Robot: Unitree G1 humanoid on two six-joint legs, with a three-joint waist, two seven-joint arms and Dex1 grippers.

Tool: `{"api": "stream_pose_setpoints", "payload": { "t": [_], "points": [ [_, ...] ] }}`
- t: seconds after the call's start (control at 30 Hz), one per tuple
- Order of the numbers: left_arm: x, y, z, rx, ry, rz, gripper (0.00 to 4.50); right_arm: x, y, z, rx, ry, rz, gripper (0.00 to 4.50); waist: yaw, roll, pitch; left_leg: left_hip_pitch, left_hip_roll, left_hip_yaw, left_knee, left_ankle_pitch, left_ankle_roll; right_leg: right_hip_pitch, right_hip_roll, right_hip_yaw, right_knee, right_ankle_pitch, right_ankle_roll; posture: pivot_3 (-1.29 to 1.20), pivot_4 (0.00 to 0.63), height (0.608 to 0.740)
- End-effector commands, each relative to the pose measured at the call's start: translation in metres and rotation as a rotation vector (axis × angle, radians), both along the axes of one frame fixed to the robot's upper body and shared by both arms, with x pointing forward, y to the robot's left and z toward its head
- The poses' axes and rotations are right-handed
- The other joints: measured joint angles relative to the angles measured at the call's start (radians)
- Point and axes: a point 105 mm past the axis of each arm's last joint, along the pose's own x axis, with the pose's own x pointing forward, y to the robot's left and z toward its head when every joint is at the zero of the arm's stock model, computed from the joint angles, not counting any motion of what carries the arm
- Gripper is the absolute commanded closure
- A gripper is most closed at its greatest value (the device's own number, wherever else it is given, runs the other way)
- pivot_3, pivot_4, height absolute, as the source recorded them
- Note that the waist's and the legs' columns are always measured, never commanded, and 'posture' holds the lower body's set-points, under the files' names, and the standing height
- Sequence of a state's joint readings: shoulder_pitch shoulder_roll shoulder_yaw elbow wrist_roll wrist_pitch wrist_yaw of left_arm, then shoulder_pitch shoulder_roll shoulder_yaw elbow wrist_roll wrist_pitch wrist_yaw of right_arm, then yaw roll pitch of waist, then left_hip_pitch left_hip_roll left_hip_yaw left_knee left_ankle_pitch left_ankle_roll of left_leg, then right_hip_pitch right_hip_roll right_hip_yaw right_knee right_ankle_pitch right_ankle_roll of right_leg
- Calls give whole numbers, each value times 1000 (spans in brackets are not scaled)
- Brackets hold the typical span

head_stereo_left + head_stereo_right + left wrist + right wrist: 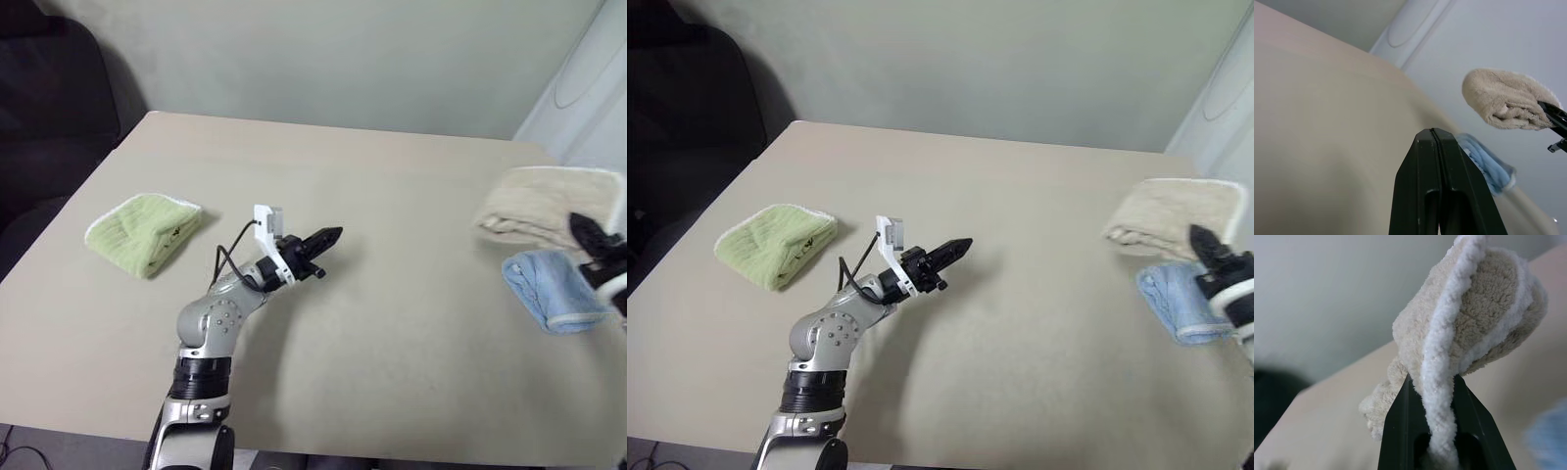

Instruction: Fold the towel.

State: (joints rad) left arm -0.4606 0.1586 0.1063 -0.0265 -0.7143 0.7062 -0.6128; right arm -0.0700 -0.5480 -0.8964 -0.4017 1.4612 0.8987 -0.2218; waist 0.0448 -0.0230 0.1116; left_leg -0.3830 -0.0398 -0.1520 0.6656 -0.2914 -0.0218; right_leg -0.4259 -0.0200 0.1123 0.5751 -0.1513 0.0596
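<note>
right gripper at the table's right edge, its two black fingers clamped on the white-edged border of the beige towel, which hangs bunched and lifted clear of the table, above and just behind the light-blue towel lying on the tabletop. left gripper raised over the middle of the table, fingers pressed together with nothing between them, pointing toward the right side. lime-green towel folded on the table's left side, well apart from the other two cloths.
</note>
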Motion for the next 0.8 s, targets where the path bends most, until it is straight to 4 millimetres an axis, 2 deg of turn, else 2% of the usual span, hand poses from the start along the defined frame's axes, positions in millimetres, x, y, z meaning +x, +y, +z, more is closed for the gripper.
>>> {"api": "stream_pose_setpoints", "payload": {
  "t": [0.03,0.13,0.3,0.37,0.5,0.67,0.8],
  "points": [
    [1,-13,13,-27,-56,-43,4500,-11,-19,-10,90,31,-151,4454,0,0,0,0,0,0,0,0,0,0,0,0,0,0,1,0,150,740],
    [1,-20,14,-38,-56,-65,4500,-13,-32,-43,229,96,-266,4454,-2,0,0,0,0,0,0,0,1,0,0,0,0,0,2,0,150,740],
    [-1,-28,12,-42,-56,-81,4500,-11,-29,-96,255,248,-321,4454,-4,1,0,0,0,1,0,-2,3,0,-1,0,0,0,5,0,150,740],
    [-2,-28,11,-43,-57,-77,4500,-11,-30,-106,253,275,-337,4454,0,1,-1,0,1,0,0,-2,3,0,-1,0,0,-1,6,0,150,740],
    [-1,-24,10,-52,-54,-56,4500,-7,-26,-104,186,284,-304,4454,2,3,-1,0,0,1,0,-3,4,1,-1,0,0,-1,7,0,150,740],
    [-3,-24,10,-58,-56,-44,4500,-7,-34,-97,181,249,-326,2922,1,3,-1,0,0,2,1,-3,4,1,-2,0,0,-1,7,0,150,740],
    [-5,-24,10,-66,-52,-38,4500,-13,-37,-87,176,207,-335,1399,1,3,-1,0,0,2,1,-3,4,1,-2,0,0,-1,7,0,150,740]
  ]
}}
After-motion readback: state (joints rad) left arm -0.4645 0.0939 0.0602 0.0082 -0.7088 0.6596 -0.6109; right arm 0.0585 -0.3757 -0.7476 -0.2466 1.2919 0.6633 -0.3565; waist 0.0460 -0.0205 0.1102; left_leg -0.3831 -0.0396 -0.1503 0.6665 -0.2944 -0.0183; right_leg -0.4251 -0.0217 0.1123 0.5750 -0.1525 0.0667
